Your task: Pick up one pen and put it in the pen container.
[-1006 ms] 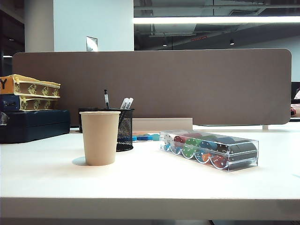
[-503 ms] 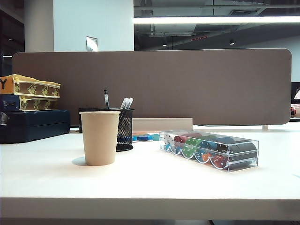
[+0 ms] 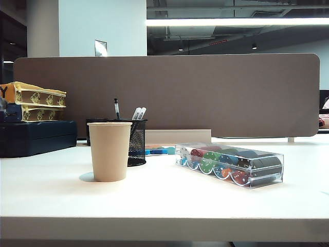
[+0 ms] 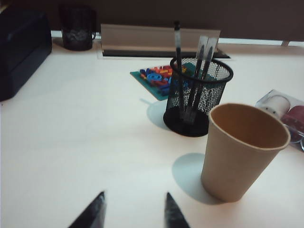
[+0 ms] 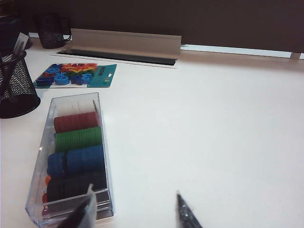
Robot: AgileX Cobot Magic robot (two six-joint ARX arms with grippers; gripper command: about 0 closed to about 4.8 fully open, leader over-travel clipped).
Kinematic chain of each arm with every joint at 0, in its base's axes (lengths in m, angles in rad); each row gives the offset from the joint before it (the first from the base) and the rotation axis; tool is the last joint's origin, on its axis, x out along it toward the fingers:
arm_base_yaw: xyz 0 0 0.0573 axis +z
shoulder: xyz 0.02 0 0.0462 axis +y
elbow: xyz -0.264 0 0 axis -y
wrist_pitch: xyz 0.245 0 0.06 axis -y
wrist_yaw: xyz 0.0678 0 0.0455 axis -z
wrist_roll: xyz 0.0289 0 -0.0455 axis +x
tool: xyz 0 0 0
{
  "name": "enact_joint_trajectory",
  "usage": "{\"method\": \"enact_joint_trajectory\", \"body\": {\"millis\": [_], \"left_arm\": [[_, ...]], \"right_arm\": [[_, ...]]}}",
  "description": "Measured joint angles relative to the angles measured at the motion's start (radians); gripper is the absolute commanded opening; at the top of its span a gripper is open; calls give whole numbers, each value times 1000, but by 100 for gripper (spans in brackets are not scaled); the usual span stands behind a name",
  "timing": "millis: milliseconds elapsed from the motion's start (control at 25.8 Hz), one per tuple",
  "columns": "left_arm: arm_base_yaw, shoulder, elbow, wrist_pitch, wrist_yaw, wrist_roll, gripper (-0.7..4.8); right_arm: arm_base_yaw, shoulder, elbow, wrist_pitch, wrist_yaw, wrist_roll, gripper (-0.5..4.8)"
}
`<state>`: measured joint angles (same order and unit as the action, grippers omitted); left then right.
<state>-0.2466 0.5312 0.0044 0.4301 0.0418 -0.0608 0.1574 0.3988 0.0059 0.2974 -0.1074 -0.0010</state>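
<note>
White counter [image 3: 169, 200] fills the exterior view, where the left gripper just shows at the left edge; the pen container [image 3: 136, 141] stands just behind a tan paper cup [image 3: 109, 151], the pen [image 3: 116, 108] sticking upright out of it beside two white-tipped pens [image 3: 139, 113], a clear chip box [image 3: 230, 164] well to the side.

From the left wrist, the left gripper [image 4: 134, 213] hangs released above bare counter, cup and container ahead of it, toward one side.

From the right wrist, the right gripper [image 5: 135, 211] is spread wide, empty, one fingertip over the chip box's near end; here too the coloured letter card [image 5: 76, 74] shows plainly.
</note>
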Motion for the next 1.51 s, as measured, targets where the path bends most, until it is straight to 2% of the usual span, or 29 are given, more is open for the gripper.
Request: {"method": "enact_joint_trajectory", "body": {"millis": [348, 1509], "left_arm": [[0, -79, 0, 0, 0, 0, 152], [0, -399, 0, -23, 0, 0, 152]], "right_arm": [[0, -10, 0, -1, 0, 0, 211], [-2, -274, 0, -34, 0, 0, 211]]}}
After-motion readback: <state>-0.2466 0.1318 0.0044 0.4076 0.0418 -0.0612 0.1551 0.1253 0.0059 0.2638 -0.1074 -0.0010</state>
